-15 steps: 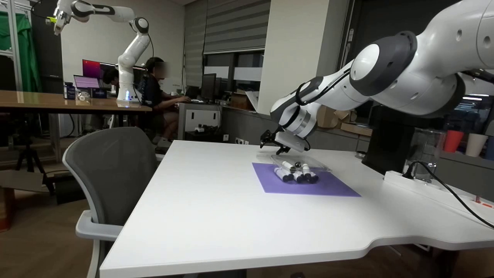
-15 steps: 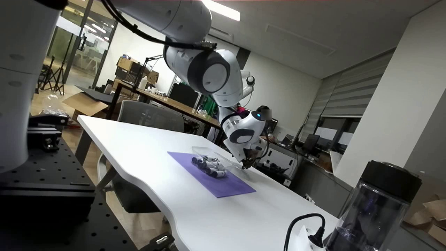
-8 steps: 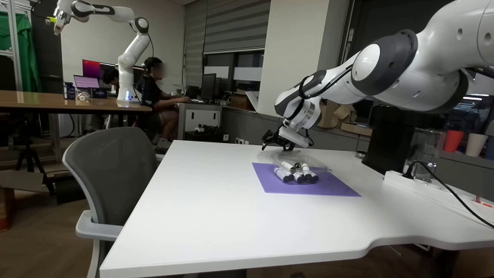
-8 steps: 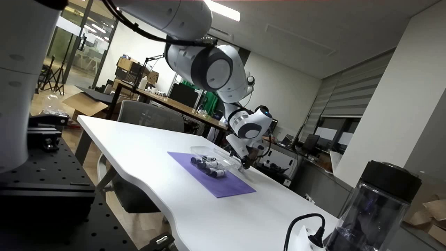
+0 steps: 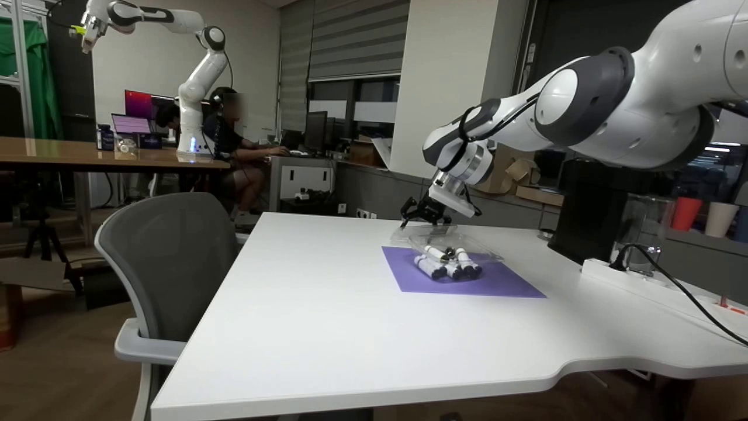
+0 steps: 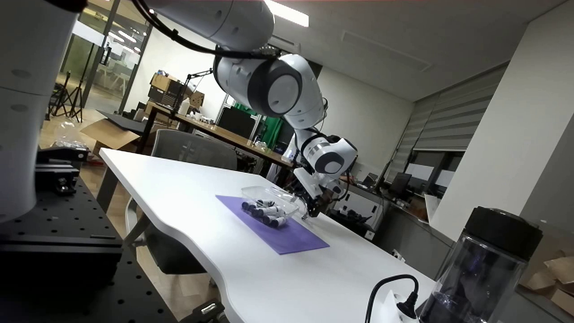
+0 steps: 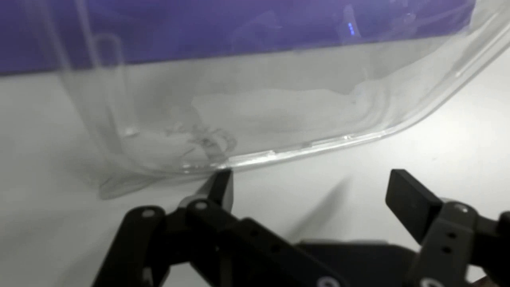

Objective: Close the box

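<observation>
Box [image 6: 258, 193] sits ahead of the gripper [image 7: 310, 175], its lid [image 7: 279, 115] open between them, one fingertip [image 7: 222, 187] at the rim, contact unclear. Jaws stand wide apart, holding nothing. Pens [image 5: 452, 268] lie in the box, over a sheet [image 5: 508, 283]. Lid clear, glossy, round-cornered; sheet flat, purple; pens white, dark-ended, cylindrical.

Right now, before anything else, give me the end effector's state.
End effector: open, holding nothing; whether it touches the clear box cannot be told.
</observation>
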`<state>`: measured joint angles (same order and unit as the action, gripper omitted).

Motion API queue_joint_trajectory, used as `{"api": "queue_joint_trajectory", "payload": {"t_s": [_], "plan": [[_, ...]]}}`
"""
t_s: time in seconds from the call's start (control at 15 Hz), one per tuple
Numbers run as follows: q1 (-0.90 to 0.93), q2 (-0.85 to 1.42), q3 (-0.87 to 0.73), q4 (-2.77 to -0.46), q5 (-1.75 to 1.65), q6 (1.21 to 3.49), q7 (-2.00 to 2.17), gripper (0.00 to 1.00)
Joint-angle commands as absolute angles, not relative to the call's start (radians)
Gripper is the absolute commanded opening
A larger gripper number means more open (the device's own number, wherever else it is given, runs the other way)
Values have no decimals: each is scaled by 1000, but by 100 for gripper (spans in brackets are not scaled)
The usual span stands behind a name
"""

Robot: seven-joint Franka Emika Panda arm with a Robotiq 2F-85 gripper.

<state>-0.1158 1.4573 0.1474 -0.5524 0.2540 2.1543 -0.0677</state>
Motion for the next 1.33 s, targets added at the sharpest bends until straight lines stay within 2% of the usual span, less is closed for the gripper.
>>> {"api": "queue_joint_trajectory", "payload": {"t_s": [0.0,0.47,0.53,0.8,0.87,1.27], "plan": [[-123,1465,153,-506,263,2112,-31,100],[-154,1455,203,-480,325,2145,-51,100],[-155,1502,217,-383,325,2095,-37,100],[-179,1486,275,-339,379,1981,-33,100],[-199,1419,290,-449,403,1999,-54,100],[-228,1381,345,-451,459,1878,-35,100]]}}
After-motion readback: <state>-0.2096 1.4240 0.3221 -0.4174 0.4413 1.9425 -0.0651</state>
